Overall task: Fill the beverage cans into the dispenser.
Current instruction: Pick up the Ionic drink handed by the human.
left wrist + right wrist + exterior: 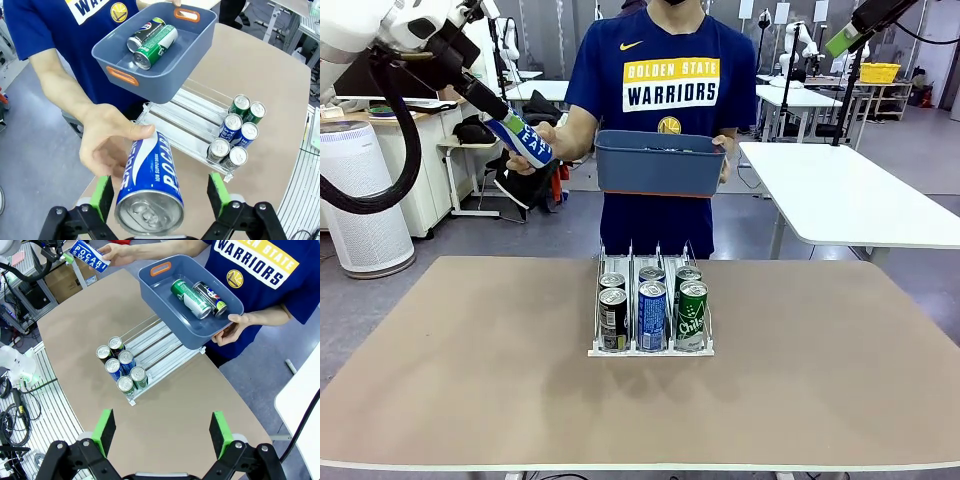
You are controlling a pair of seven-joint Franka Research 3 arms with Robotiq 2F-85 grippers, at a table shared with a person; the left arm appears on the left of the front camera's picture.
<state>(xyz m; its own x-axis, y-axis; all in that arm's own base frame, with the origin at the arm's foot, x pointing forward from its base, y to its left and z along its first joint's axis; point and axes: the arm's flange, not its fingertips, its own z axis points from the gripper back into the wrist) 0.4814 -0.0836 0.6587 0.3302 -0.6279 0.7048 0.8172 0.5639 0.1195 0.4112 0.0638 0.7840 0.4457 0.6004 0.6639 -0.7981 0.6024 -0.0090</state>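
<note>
Blue can [150,187]: white lettering, silver top; in person's hand [107,145], beyond dispenser [185,120] far-left.
Left gripper [160,182]: spread wide around can, unclamped.
Right gripper [162,432]: spread, empty.

Tan table [470,380], matte top. Blue-grey bin [660,165] with orange handle cutouts, up off the table past its far edge, in front of a person's navy shirt [670,40] with yellow-white print. White table [850,190] at right. White cylindrical unit [365,200] on the floor at left, maybe an air purifier. Yellow crate [879,72] far back.
</note>
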